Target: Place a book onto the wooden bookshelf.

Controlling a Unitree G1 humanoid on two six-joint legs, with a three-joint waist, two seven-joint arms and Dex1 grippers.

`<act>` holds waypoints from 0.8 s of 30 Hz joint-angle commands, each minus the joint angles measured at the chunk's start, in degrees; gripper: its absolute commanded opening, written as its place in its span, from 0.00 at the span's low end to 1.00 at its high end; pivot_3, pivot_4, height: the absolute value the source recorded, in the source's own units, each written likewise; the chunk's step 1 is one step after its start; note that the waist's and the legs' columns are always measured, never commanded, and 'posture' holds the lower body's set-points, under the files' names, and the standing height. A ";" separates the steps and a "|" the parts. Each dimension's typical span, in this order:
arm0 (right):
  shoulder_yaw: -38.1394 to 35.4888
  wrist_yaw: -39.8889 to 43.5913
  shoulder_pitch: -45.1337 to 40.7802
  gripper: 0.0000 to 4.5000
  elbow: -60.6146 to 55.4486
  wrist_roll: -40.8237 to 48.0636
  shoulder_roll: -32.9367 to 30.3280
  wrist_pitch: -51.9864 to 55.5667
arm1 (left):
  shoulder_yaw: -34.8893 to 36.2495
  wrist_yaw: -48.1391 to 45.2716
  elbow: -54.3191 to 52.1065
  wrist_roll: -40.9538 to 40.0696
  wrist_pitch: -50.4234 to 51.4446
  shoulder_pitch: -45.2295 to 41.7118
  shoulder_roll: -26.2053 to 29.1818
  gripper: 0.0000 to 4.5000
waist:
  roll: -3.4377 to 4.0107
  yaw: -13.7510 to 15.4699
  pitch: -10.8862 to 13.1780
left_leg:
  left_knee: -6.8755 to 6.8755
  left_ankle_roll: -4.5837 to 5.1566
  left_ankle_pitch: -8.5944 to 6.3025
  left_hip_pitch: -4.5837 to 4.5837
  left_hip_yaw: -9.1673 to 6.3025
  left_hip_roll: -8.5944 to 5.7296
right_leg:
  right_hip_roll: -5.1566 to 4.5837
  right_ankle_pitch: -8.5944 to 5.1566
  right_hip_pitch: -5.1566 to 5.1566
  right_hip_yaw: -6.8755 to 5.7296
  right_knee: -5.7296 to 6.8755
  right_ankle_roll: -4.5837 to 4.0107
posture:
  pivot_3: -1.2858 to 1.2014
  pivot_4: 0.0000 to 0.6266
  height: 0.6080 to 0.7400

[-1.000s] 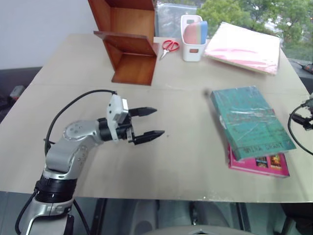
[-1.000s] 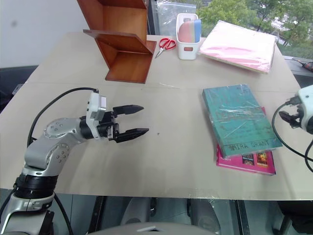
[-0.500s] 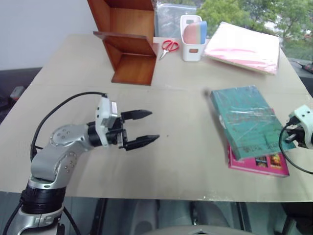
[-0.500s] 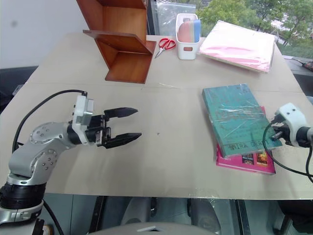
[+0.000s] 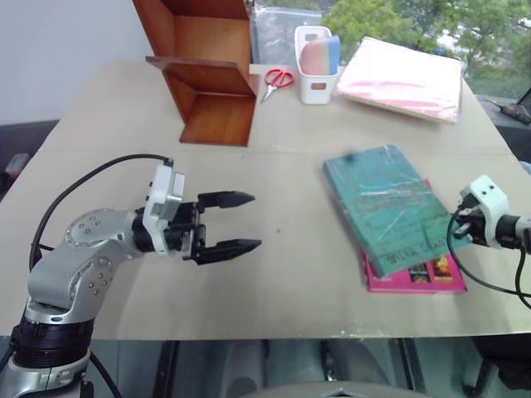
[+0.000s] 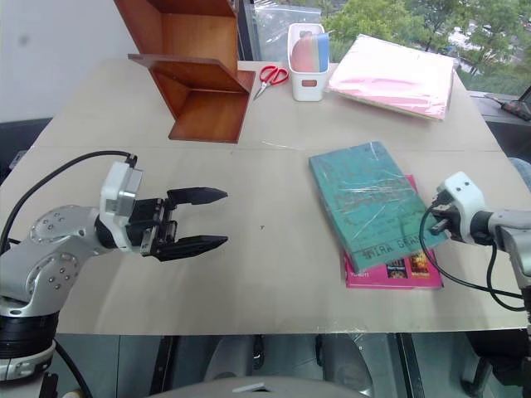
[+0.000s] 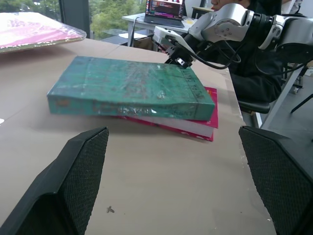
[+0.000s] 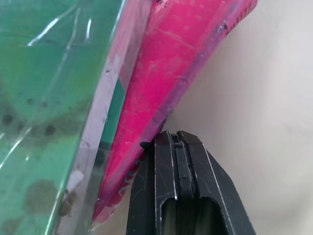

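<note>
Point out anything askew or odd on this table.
The plastic-wrapped teal-green book lies skewed across the magenta-pink book, overhanging it rather than squared up. The reddish-brown wooden bookshelf holds no books. Nothing looks spilled or damaged.

Dark lettering seen along near edge of teal-green book (image 6: 365, 201), too faint to be read with certainty. Small pictures on magenta-pink book (image 6: 398, 269), no legible words.
</note>
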 commanded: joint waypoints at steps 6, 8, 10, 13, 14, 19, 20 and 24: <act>-0.44 -2.09 1.24 0.01 -9.28 2.11 2.20 5.17 | 2.39 0.38 -2.77 -1.66 0.45 1.54 0.90 1.00 | 0.00 0.21 0.00 | -0.01 0.00 0.00 -0.03 0.00 -0.01 | -0.01 0.00 -0.01 0.00 -0.01 0.00 | 0.52 0.24 1.00; -2.48 -3.35 3.22 0.01 -9.46 0.83 0.59 3.35 | 2.05 0.93 -2.91 -1.61 0.76 2.11 0.52 1.00 | 0.00 0.46 0.00 | -0.01 0.00 0.00 -0.03 0.01 -0.01 | -0.02 0.00 -0.01 0.00 -0.02 0.00 | 0.52 0.24 1.00; -4.84 -3.38 4.80 0.01 -9.63 1.11 -0.55 2.16 | 1.66 1.43 -2.74 -1.48 0.81 2.44 -0.04 1.00 | 0.01 0.70 0.01 | 0.00 0.00 -0.01 -0.04 0.00 -0.03 | -0.05 0.00 -0.01 -0.02 -0.03 0.00 | 0.52 0.24 1.00; -9.43 -3.54 8.01 0.28 -11.12 2.13 -1.96 1.66 | 0.84 2.42 -2.20 -1.01 0.43 2.72 -1.29 1.00 | 0.02 1.06 0.01 | 0.00 0.01 -0.01 -0.05 0.00 -0.06 | -0.07 0.00 -0.01 -0.02 -0.03 0.00 | 0.52 0.24 1.00; -11.95 -3.65 9.81 0.39 -12.53 2.32 -2.06 0.36 | 0.58 3.10 -1.79 -1.13 0.78 2.66 -2.01 1.00 | 0.01 1.33 0.01 | 0.00 0.01 -0.01 -0.05 0.01 -0.07 | -0.08 0.00 -0.01 -0.02 -0.03 0.00 | 0.52 0.24 1.00; -25.98 -1.39 18.76 0.91 -24.01 8.63 1.03 -4.24 | -2.26 5.87 -0.14 -0.16 2.76 1.99 -4.69 1.00 | 0.03 1.69 0.00 | -0.04 0.01 -0.01 -0.07 -0.02 -0.06 | -0.05 0.00 -0.02 -0.03 -0.04 0.00 | 0.52 0.24 1.00; -28.41 -0.43 20.78 0.98 -26.80 10.37 1.77 -4.66 | -3.13 5.50 0.21 -0.24 3.33 1.85 -4.76 1.00 | 0.02 1.64 0.00 | -0.03 0.01 -0.01 -0.06 -0.02 -0.06 | -0.05 0.00 0.00 -0.03 -0.04 0.00 | 0.52 0.24 1.00; -37.74 1.57 30.77 0.98 -39.96 17.70 6.29 -3.95 | -6.70 8.01 3.39 0.68 5.51 -2.04 -7.75 1.00 | 0.06 2.24 -0.02 | -0.01 0.00 -0.01 -0.06 -0.09 -0.08 | -0.06 -0.01 0.05 -0.09 -0.04 0.01 | 0.52 0.24 1.00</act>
